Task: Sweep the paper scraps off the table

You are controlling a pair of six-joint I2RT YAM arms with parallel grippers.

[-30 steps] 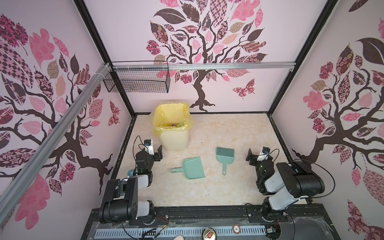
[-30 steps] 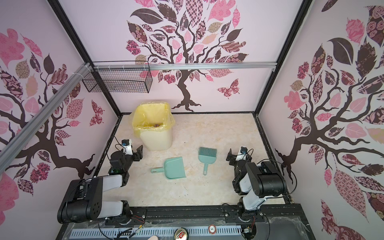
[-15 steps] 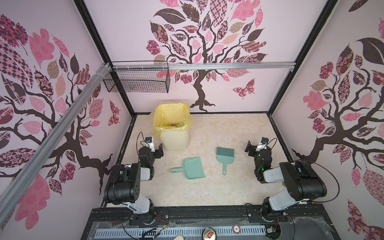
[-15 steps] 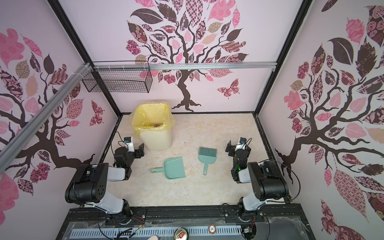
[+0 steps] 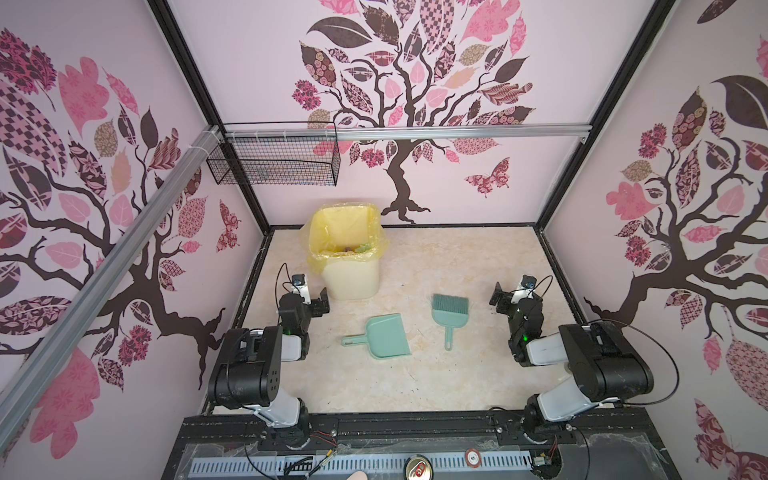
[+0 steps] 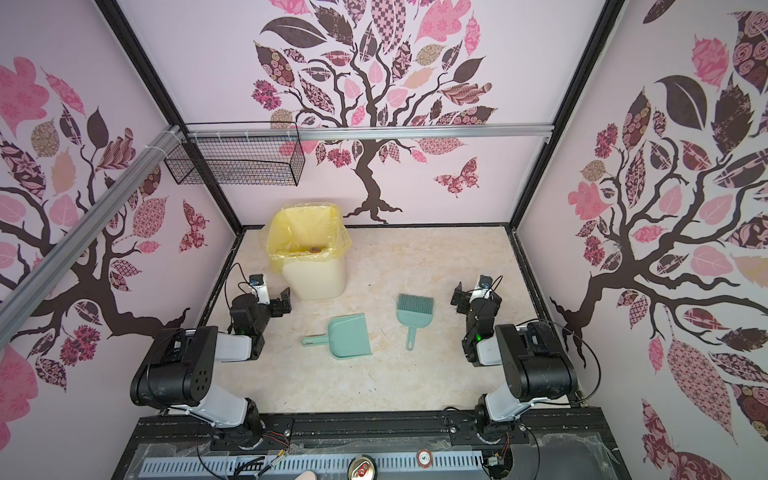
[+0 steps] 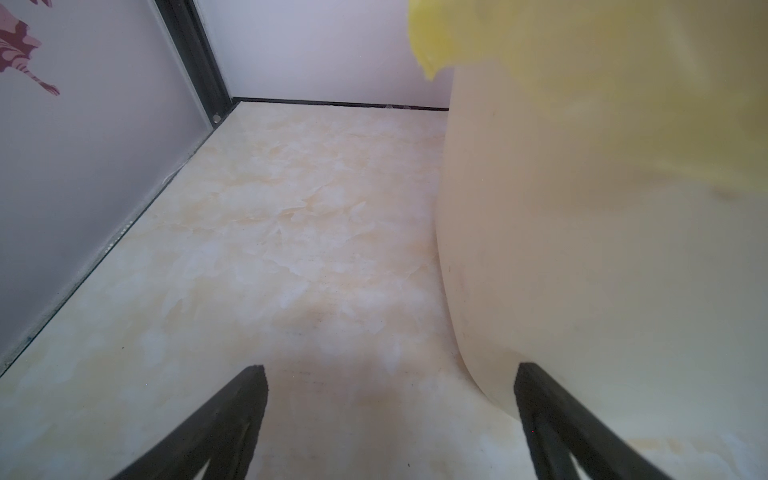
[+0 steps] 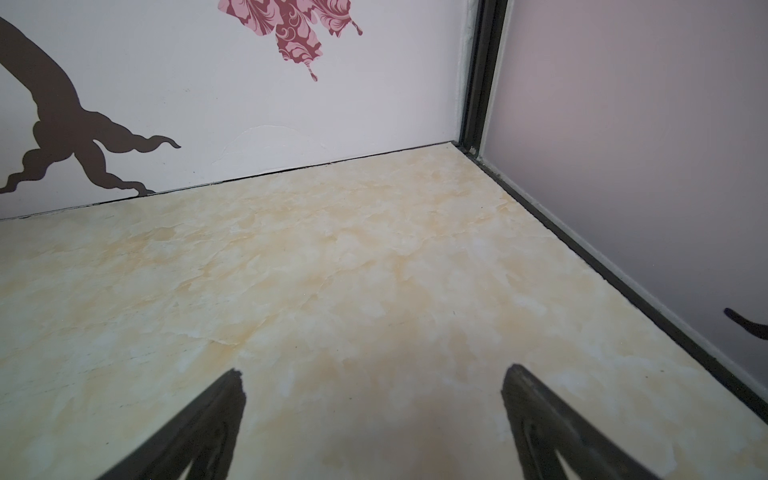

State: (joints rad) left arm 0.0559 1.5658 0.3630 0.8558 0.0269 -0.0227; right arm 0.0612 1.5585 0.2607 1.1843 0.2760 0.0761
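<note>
The left gripper [image 7: 390,374] stood with its jaws spread wide and held nothing. Bare table [image 7: 291,232] showed between its two black fingers [image 7: 232,415]. In both top views it sat low at the left side of the table, pointing toward the far wall, just beside the near left corner of the cream bin [image 5: 352,282]. In the left wrist view the bin's wall rose right next to one finger, though I could not tell whether they touched. The yellow liner bag [image 7: 582,62] hung over the bin's rim.

The right gripper [image 8: 374,370] was likewise wide open and empty. It was low over the marbled surface and faced the far right corner, where a black frame post [image 8: 482,70] stood between the pink walls. In both top views it sat at the right side of the table, apart from the brush.

Between the two arms the teal dustpan [image 5: 388,336] lay flat with its handle toward the left. The teal brush [image 5: 449,311] lay just to its right, bristles toward the far side and handle toward the near edge. The two were close but not touching.

The paper scraps [image 5: 353,248] showed as a small cluster of coloured bits down inside the bin, which stood toward the far left of the table. A black wire basket [image 5: 274,166] hung from the rail above it.
</note>
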